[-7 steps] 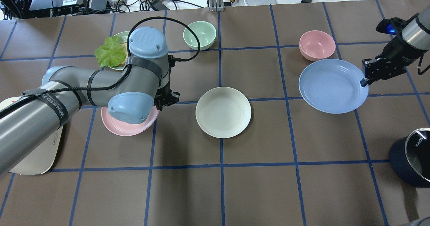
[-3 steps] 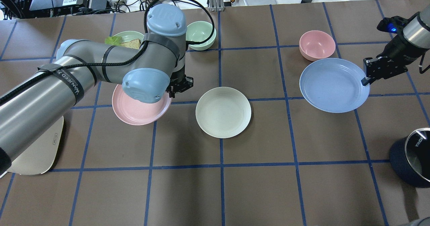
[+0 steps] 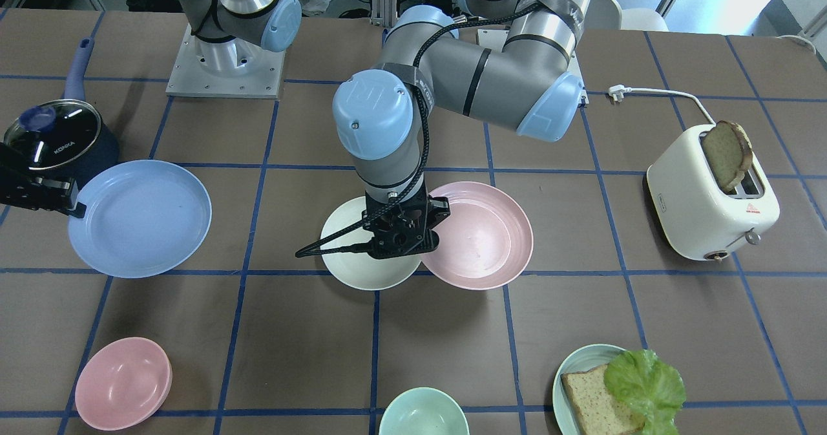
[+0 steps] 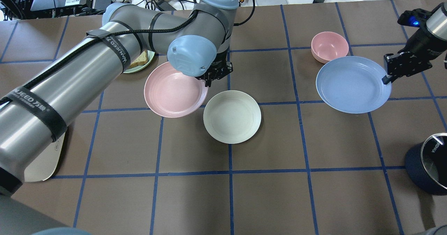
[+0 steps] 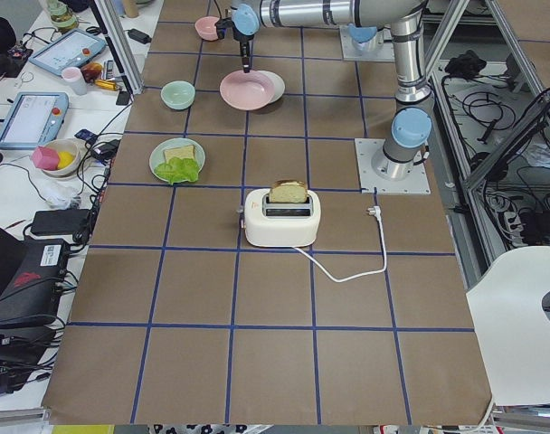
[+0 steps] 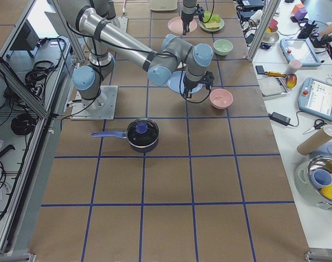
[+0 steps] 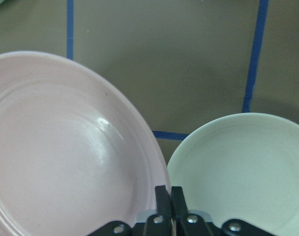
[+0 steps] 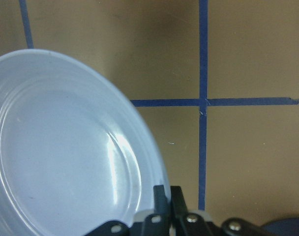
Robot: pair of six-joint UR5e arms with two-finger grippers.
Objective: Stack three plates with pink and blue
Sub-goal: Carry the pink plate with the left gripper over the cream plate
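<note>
My left gripper (image 4: 209,80) is shut on the rim of the pale pink plate (image 4: 173,90) and holds it above the table, just left of the cream-white plate (image 4: 232,117). In the left wrist view the pink plate (image 7: 66,162) has its rim over the edge of the white plate (image 7: 243,167), with the gripper (image 7: 167,196) pinching that rim. My right gripper (image 4: 385,79) is shut on the right rim of the light blue plate (image 4: 352,85) at the far right. It shows pinched in the right wrist view (image 8: 167,196) too.
A pink bowl (image 4: 330,46) sits just beyond the blue plate. A teal plate with bread and lettuce (image 3: 614,390) and a green bowl (image 3: 423,412) lie on the far side. A dark pot (image 4: 427,168) stands near right and a toaster (image 3: 711,202) on my left.
My left arm has carried the pink plate rightwards and away from me, up to the white plate's edge. The right gripper has raised the blue plate slightly.
</note>
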